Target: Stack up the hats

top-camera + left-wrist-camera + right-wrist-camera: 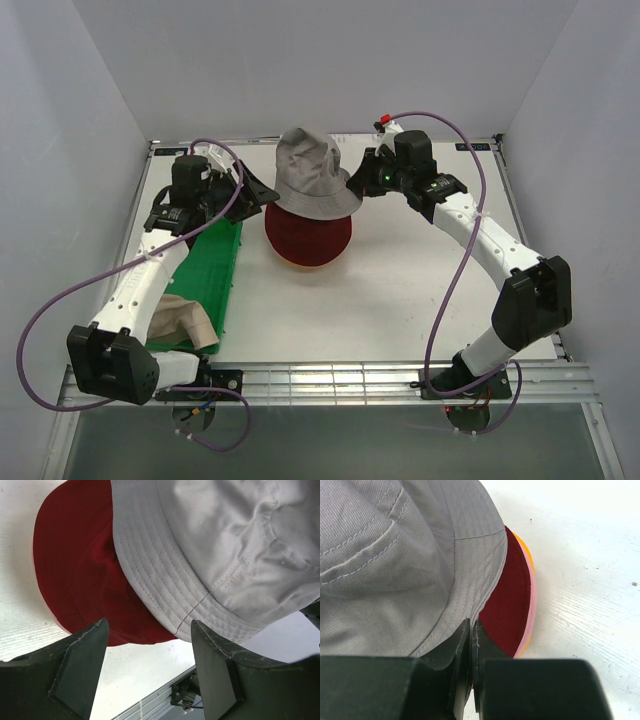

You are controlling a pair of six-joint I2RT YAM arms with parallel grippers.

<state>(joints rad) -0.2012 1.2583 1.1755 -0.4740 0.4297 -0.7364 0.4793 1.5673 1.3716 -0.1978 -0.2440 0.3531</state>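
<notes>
Status, stack in progress:

- Grey hat (312,170) is on top of the pile, crown up and tilted. It covers the far part of the dark red hat (308,238), and the near part of the red one is exposed. Can't tell if the grey hat is fully seated or partly hanging from the grip.
- R wrist view shows the layers under the grey brim: dark red, then the pink hat (532,611) as a thin rim, then the yellow-orange hat (526,551) showing as a sliver at the edge. All 3 are nested and sit on the white tabletop (400,290), roughly mid-width and toward the far side.
- Right fingers (492,652) are pressed together, pinching the grey hat's brim edge on the right side of the pile. The fabric runs straight into the seam between them.
- Left fingers (70,675) are spread wide w/ nothing between them, just beside the left side of the pile. Grey brim and red hat fill the L wrist view ahead of them, no contact visible.
- Beige hat (185,320) is not on the pile. It's well apart at near left, by the near end of the green tray (215,262), and partly hidden under the L arm.
- The tray runs lengthwise along the left of the tabletop, beside the pile.
</notes>
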